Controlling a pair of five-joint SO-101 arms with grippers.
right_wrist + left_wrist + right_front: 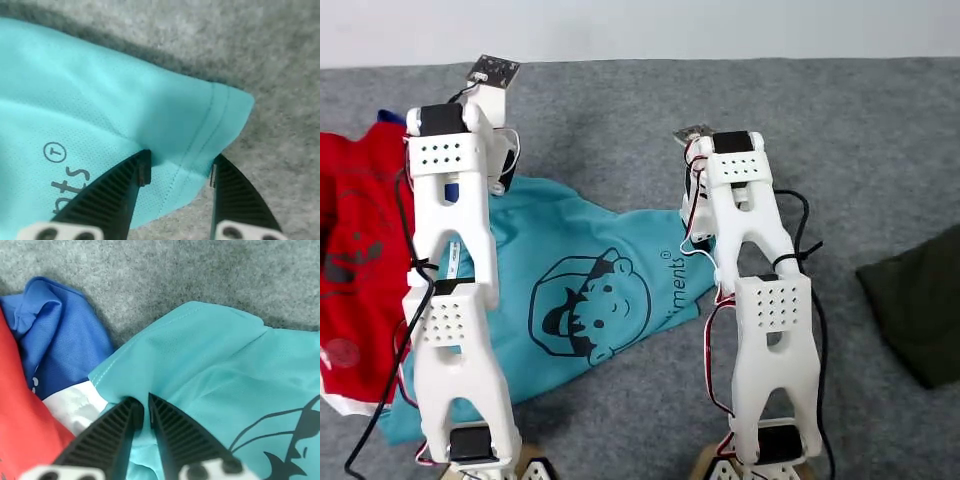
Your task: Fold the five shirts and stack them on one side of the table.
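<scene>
**A:** Where is the teal shirt?

**B:** The teal shirt (590, 300) lies spread and rumpled on the grey worktop (620, 110), left of centre in the high view. Its cartoon-face print (588, 305) faces up, and an arm reaches over it on each side.

**A:** And the claws?

**B:** The left claw (145, 407) is clenched on the teal shirt near a sleeve edge, with its ribbed fingers almost together and cloth showing between them. The right claw (179, 171) is released. Its jaws stand apart, one on each side of the shirt's hemmed corner (225, 107), with the tips down at the fabric.

**A:** What lies around it?

**B:** A red shirt (355, 250) lies at the left edge of the high view, touching the teal one. A blue shirt (60, 340) is bunched just beside the teal sleeve, with a white patch (75, 405) next to it. A dark green garment (920, 300) sits at the right edge of the high view, well apart from the rest.
</scene>
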